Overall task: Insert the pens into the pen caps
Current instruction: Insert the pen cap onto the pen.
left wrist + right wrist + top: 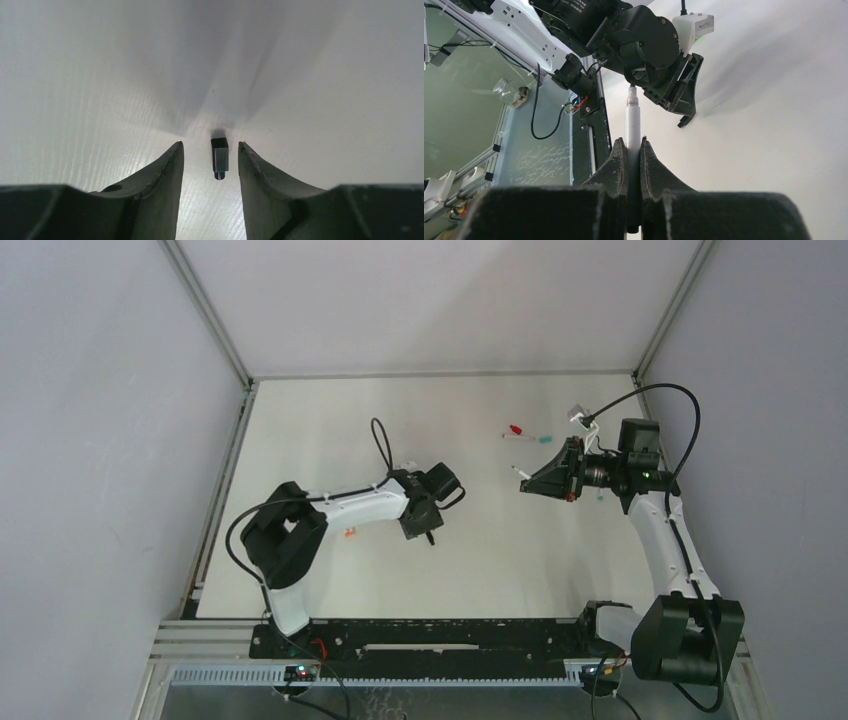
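A small black pen cap [219, 157] lies on the white table between the fingers of my left gripper [210, 150], with a gap on each side. That gripper [428, 528] is open and points down at mid table. My right gripper [633, 146] is shut on a white-barrelled pen [632, 117], whose tip points toward the left arm. In the top view the right gripper [530, 483] hangs right of centre, the pen's end [518, 472] just showing. A red-ended pen [516, 429] and a teal piece [545, 439] lie farther back.
A small orange piece [349, 533] lies beside the left arm's forearm. Another teal bit [598, 497] sits under the right wrist. Grey walls [120, 440] close in the table on three sides, and a black rail [430, 635] runs along the near edge.
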Controlling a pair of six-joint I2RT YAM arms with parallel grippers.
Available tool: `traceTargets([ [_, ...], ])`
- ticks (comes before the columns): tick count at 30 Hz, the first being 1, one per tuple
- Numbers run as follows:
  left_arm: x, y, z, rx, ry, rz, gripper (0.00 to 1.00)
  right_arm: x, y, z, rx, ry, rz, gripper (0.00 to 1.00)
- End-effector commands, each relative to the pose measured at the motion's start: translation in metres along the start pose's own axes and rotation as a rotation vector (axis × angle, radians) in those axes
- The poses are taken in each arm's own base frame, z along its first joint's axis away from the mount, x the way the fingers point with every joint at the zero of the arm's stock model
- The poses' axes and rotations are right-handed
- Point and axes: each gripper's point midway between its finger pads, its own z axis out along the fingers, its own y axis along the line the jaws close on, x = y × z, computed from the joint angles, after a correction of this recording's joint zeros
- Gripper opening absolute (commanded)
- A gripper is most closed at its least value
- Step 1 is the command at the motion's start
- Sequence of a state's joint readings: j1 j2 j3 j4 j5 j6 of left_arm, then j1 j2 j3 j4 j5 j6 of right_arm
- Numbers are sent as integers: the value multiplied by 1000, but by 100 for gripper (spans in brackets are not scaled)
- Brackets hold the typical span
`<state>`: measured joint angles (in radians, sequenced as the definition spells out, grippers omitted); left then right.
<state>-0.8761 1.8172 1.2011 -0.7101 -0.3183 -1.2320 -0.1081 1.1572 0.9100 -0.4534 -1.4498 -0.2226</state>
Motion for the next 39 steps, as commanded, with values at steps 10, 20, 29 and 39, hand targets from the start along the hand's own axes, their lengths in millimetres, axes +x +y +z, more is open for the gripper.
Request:
traceTargets([
  [10,-2,-15,-2,6,10,68,42,-14,13,-3,-22,-14,-82,0],
  [20,15,-18,5,1,85,92,34,-15,14,-4,-23,-18,-84,0],
  [29,19,-16,8,3,97,115,14,-15,15,-4,-26,-20,-82,0],
  [39,0,-43,-30,255,20,166,0,-13,13,-6,-5,-17,-102,0],
])
